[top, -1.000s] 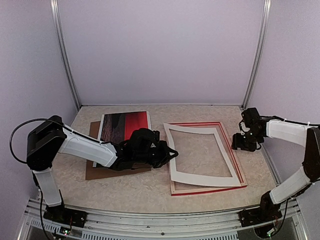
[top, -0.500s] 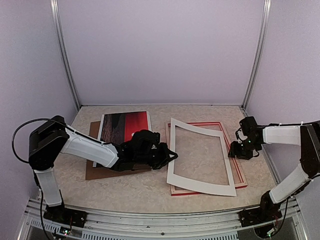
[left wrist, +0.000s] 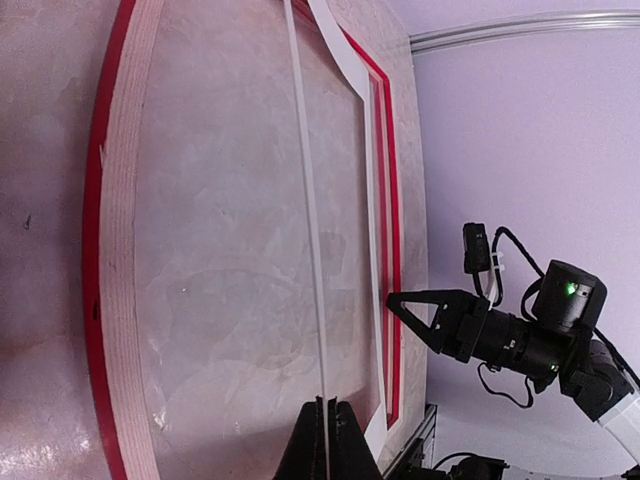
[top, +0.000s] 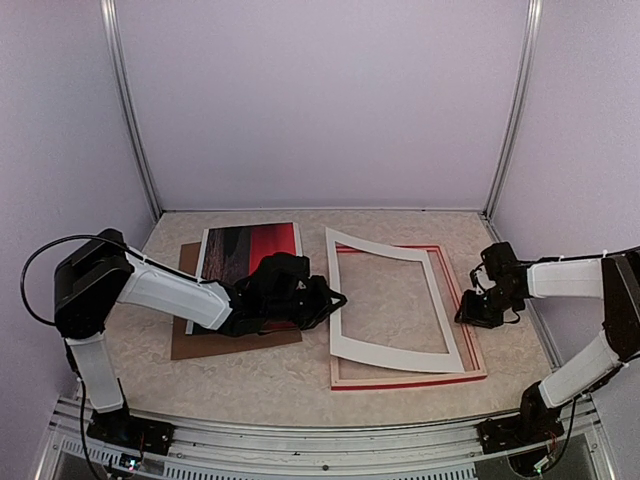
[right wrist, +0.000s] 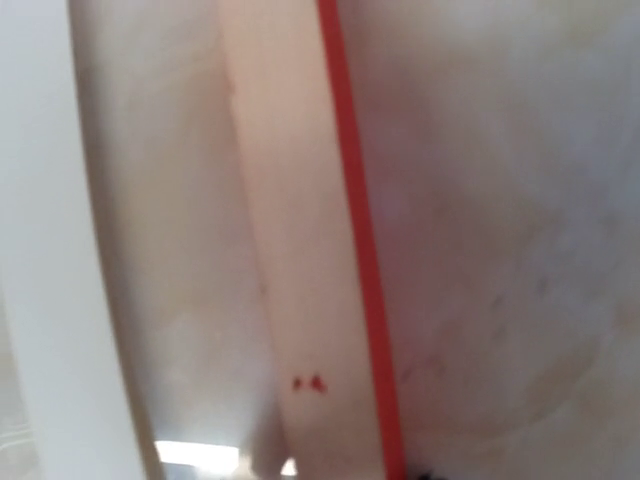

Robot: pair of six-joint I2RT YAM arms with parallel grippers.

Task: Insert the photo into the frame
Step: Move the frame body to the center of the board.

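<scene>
The frame [top: 410,381] lies flat on the table [top: 280,385], right of centre, pale wood upward with a red edge showing round it; inside its rails only the marbled tabletop and part of a white mat show. The white mat [top: 400,357] rests partly over the frame; its near band shows just inside the frame's near rail, while its far left corner is raised and hangs past the frame's far rail.

The left gripper [top: 338,298] is clamped tight on the mat's left edge; in the left wrist view the sheet runs edge-on as a thin white line out from between the closed fingers [left wrist: 345,450].

The photo [top: 250,250] lies left of the frame and apart from it, dark half to the left, red half to the right, on the brown backing board [top: 215,343].

The right gripper [top: 468,312] sits low at the frame's right rail; whether its jaws are parted or closed on the rail I cannot tell.

In the right wrist view, a small red mark shows on the pale rail, possibly printing, too blurred to read.
</scene>
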